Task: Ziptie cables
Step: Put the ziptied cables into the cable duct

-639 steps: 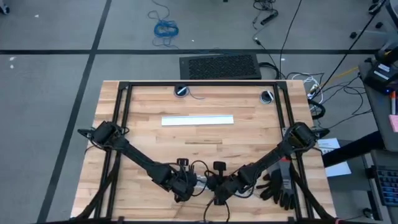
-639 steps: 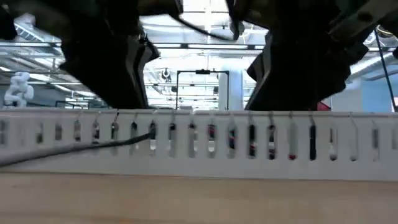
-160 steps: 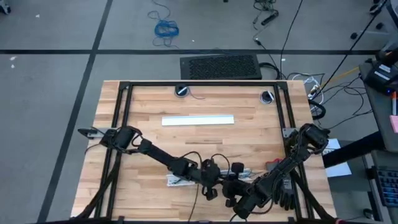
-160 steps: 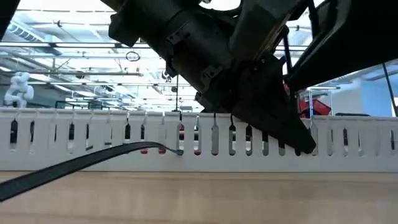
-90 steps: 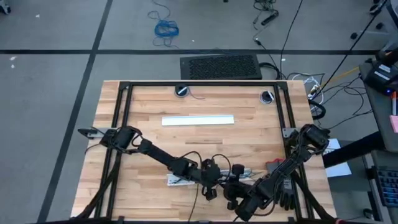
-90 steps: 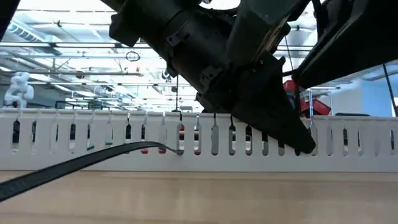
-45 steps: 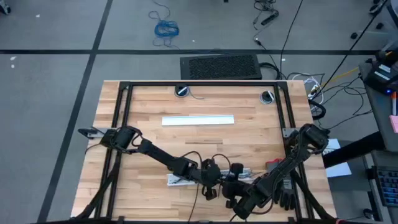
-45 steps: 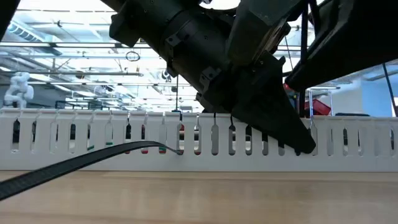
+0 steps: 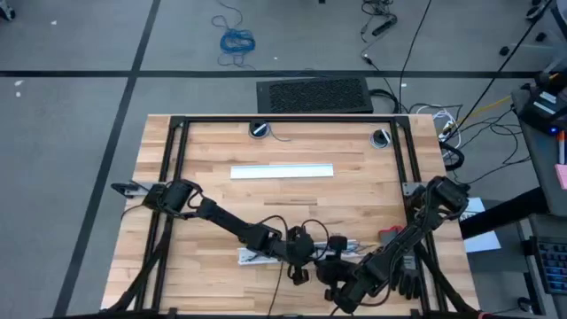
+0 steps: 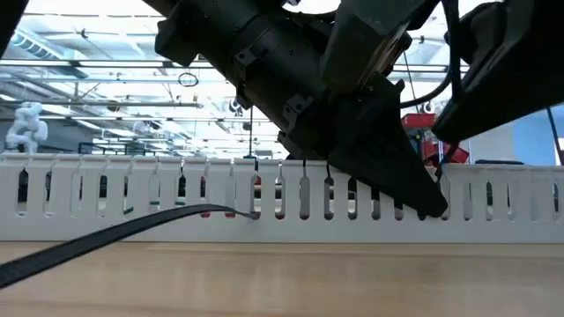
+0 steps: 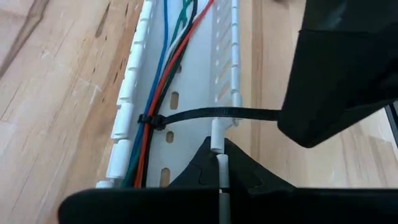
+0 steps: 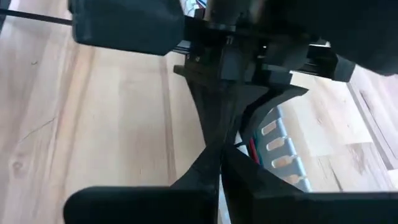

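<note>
Both arms are down at the near edge of the desk [image 9: 221, 190], meeting just right of centre. My left tool [image 9: 306, 254] sits over the white slotted duct [image 11: 186, 93] lying along that edge; its fingers [image 11: 217, 163] are pinched together on the duct's slotted wall. The cables [image 11: 163, 74] (blue, green, red, dark wires) run inside the duct along one wall. One ziptie [image 11: 205, 115] is looped round them, its head against the bundle, its tail crossing the duct through a slot. The tail ends at my right tool [image 9: 341, 282], just beside the left; I can't tell whether it is clenched on the tail. Low view: a separate dark strip runs across the desk up to the duct. A second white strip [image 9: 282, 171] lies mid-desk, well apart.
</note>
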